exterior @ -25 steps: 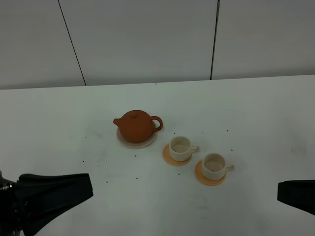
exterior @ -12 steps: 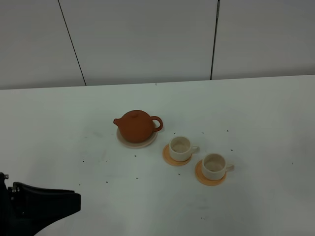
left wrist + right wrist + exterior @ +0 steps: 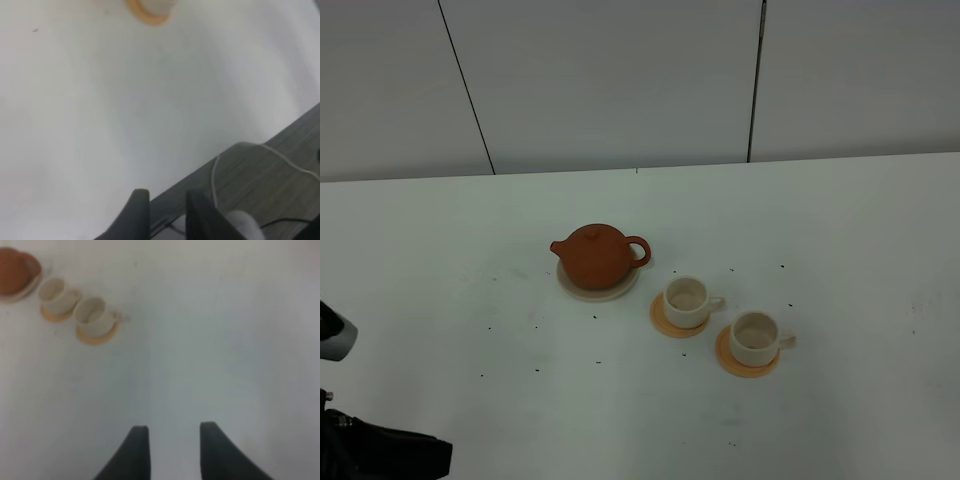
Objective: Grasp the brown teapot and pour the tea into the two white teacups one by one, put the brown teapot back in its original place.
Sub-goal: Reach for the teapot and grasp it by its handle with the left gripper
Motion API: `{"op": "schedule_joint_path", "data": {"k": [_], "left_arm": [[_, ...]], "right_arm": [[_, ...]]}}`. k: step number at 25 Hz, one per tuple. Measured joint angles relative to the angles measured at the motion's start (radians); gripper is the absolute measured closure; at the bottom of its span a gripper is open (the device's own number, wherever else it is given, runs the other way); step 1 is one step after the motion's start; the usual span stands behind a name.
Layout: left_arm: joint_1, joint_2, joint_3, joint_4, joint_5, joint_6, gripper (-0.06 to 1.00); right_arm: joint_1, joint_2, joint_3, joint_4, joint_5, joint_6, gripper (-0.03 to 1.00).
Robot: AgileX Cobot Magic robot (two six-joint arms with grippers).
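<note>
Exterior high view: brown teapot (image 3: 596,257) sat upright on saucer (image 3: 620,293), well ahead of both sets of fingers. White teacups (image 3: 686,300) (image 3: 754,338) on orange coasters (image 3: 659,320) lay between teapot and right fingers (image 3: 136,452). Right fingers stood apart, empty. Left fingers (image 3: 137,215) were narrowly parted and empty, over table (image 3: 840,250) edge, cable (image 3: 280,156) beyond. Since a second earlier, left arm (image 3: 380,458) had drawn back to the corner and right arm had left view; crockery unmoved.

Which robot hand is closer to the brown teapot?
Probably left. The right gripper hovers over the table, brown teapot in its view. The left gripper sits at the table's edge, seeing no teapot.
</note>
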Motion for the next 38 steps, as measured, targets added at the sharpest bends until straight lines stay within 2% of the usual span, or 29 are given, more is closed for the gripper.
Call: {"op": "schedule_joint_path", "data": {"k": [4, 7, 13, 16, 22, 25, 33, 38], "left_arm": [[0.0, -0.059, 0.0, 0.049, 0.0, -0.039, 0.7], [0.0, -0.123, -0.001, 0.058, 0.001, -0.056, 0.7], [0.0, -0.245, -0.001, 0.065, 0.007, -0.067, 0.7], [0.0, -0.28, -0.001, 0.065, 0.012, -0.067, 0.7], [0.0, -0.289, -0.001, 0.065, 0.022, -0.091, 0.7], [0.0, -0.289, -0.001, 0.065, 0.038, -0.098, 0.7], [0.0, -0.289, -0.001, 0.067, 0.053, -0.115, 0.7], [0.0, -0.289, -0.001, 0.095, 0.069, -0.119, 0.7]], "right_arm": [[0.0, -0.066, 0.0, -0.023, 0.002, -0.001, 0.72], [0.0, -0.087, 0.025, -0.032, -0.004, -0.003, 0.72], [0.0, -0.142, 0.169, -0.012, -0.05, -0.016, 0.72], [0.014, -0.186, 0.177, 0.003, -0.068, -0.049, 0.72], [0.136, -0.193, 0.187, 0.024, -0.084, -0.096, 0.72], [0.169, -0.193, 0.193, 0.015, -0.107, -0.099, 0.72], [0.178, -0.193, 0.2, 0.005, -0.114, -0.096, 0.72], [0.179, -0.193, 0.2, 0.021, -0.114, -0.096, 0.72]]}}
